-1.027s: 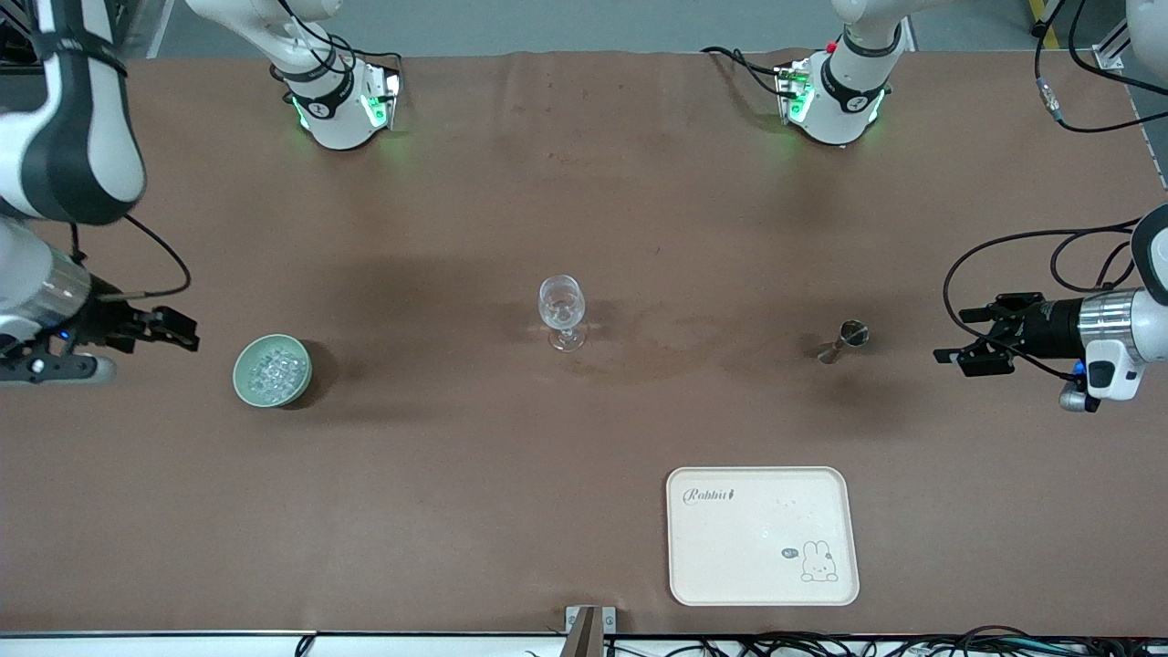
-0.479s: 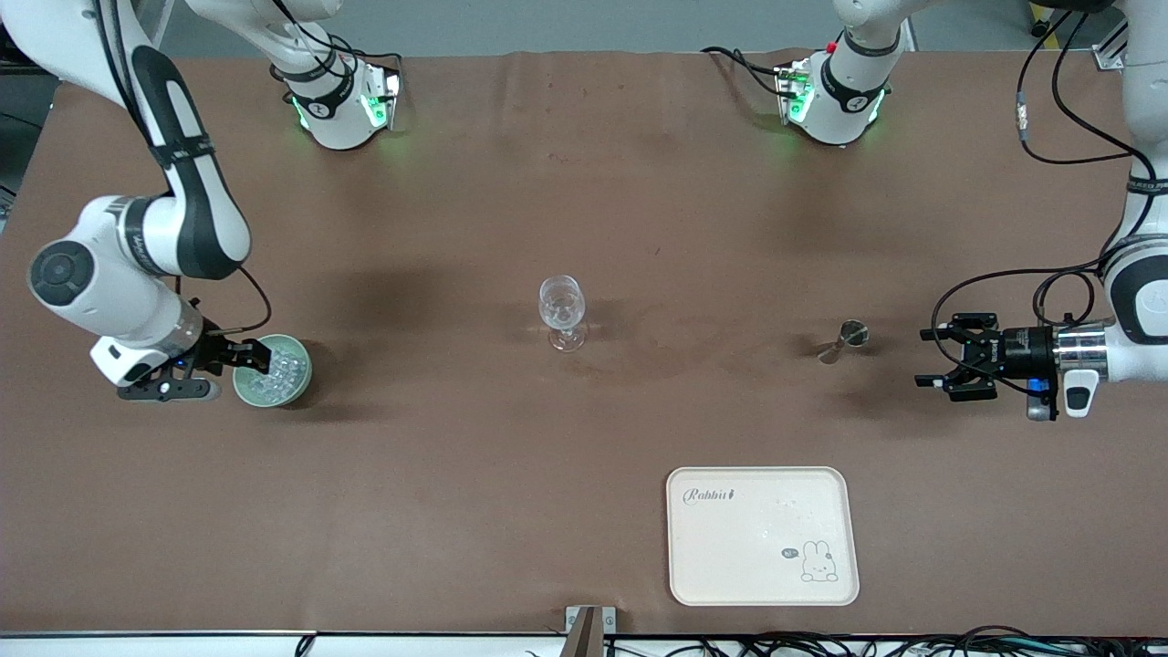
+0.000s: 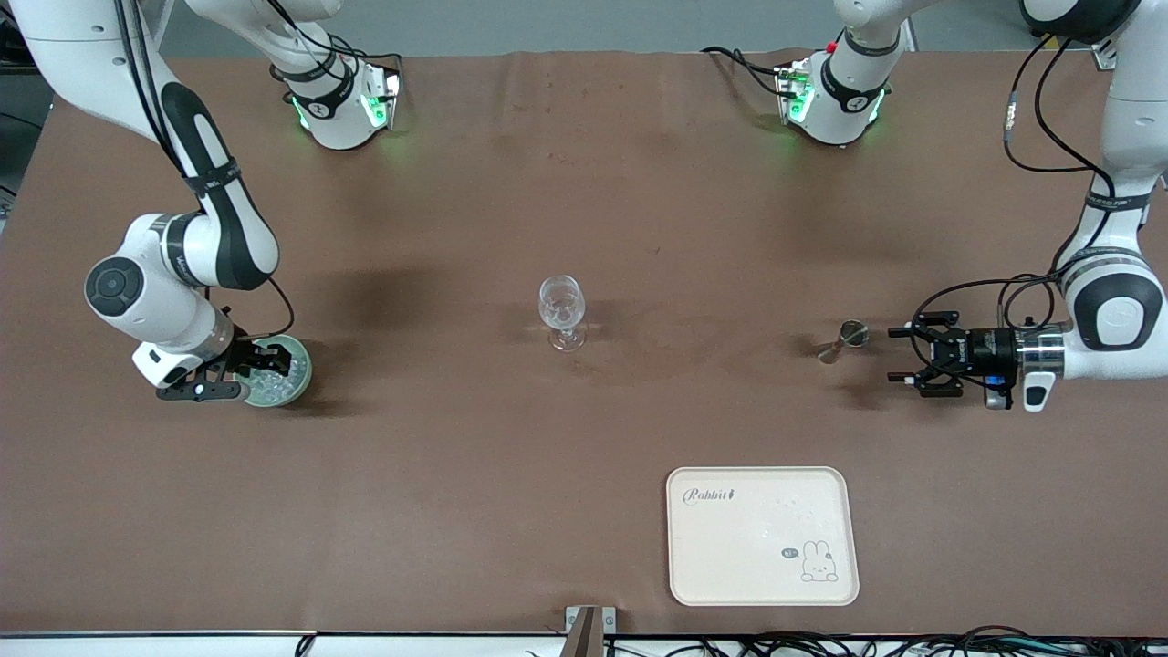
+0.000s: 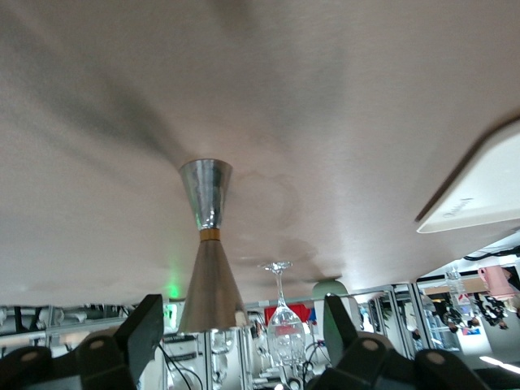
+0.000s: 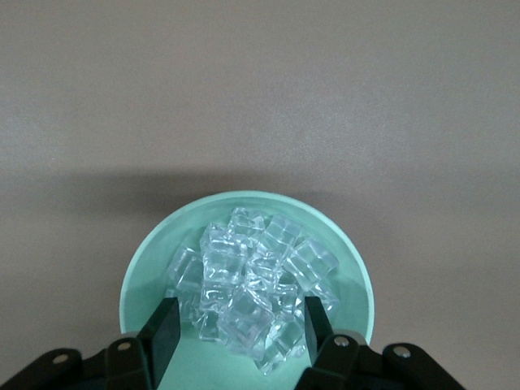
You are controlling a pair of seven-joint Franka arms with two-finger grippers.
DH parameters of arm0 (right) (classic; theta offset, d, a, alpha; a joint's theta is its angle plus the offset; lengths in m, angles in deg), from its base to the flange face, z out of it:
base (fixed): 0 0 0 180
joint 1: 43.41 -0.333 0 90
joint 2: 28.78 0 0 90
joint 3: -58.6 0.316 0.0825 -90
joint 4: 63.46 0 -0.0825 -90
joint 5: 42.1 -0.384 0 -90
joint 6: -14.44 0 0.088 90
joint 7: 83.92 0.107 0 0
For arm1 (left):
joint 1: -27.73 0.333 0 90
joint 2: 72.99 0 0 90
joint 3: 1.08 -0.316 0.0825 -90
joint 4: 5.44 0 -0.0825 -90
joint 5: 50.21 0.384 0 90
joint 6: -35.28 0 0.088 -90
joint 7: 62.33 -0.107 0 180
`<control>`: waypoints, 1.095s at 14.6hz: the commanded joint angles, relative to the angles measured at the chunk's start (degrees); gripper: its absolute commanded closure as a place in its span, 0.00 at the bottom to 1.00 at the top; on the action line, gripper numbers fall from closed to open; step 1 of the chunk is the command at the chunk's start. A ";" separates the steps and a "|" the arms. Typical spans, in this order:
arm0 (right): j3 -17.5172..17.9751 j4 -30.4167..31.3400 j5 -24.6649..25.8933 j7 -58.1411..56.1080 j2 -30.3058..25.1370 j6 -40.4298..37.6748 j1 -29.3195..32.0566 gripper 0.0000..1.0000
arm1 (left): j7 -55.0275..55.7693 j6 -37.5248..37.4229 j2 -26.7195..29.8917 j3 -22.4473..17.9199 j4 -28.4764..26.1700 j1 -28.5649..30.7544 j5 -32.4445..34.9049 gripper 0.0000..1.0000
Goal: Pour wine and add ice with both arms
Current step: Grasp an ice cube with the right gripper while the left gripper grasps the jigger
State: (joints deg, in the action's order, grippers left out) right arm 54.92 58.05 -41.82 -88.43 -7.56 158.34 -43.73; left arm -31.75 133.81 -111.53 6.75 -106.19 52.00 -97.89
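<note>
The right gripper [image 3: 274, 363] has come in from the table's edge and now hangs over the green bowl [image 3: 297, 376], its fingers [image 5: 162, 333] standing on both sides of the ice [image 5: 256, 280]. The left gripper [image 3: 899, 356] has moved toward the metal jigger [image 3: 844, 339] and is now just beside it, jaws apart.

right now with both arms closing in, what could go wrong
The right end effector has open fingers over heaped ice in the green bowl; a pinched cube may slip or scatter others onto the table.

The left end effector, open, is beside the tall narrow metal jigger; a bump could tip it and spill any wine inside.

The wine glass stands on a thin stem, so a careless pour or drop could topple it.
</note>
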 commanded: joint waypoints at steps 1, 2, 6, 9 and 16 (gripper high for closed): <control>-0.01 1.10 -0.02 0.91 0.13 0.76 0.05 0.32 | 0.53 0.09 -1.71 0.26 -0.76 0.52 -2.42 0.17; -0.01 1.18 -0.02 0.91 0.40 0.76 0.05 0.33 | 0.53 0.00 -2.24 0.35 -0.85 0.52 -2.85 0.17; -0.01 1.36 -0.02 0.91 0.75 0.68 -0.12 0.37 | -0.35 -0.09 -2.77 0.44 -2.08 -0.53 -4.61 0.19; -0.01 1.27 -0.02 0.91 1.19 0.76 -0.04 0.40 | -0.61 -0.09 -3.82 0.96 -2.43 -0.62 -4.79 0.22; -0.01 0.75 -0.11 1.00 1.28 1.03 0.05 0.43 | -2.54 -0.09 -6.28 1.32 -2.26 -0.88 -6.02 0.30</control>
State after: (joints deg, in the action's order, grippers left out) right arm 54.88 58.59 -41.82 -88.33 -6.13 158.79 -43.73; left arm -33.21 133.77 -117.43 7.83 -108.26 51.22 -102.56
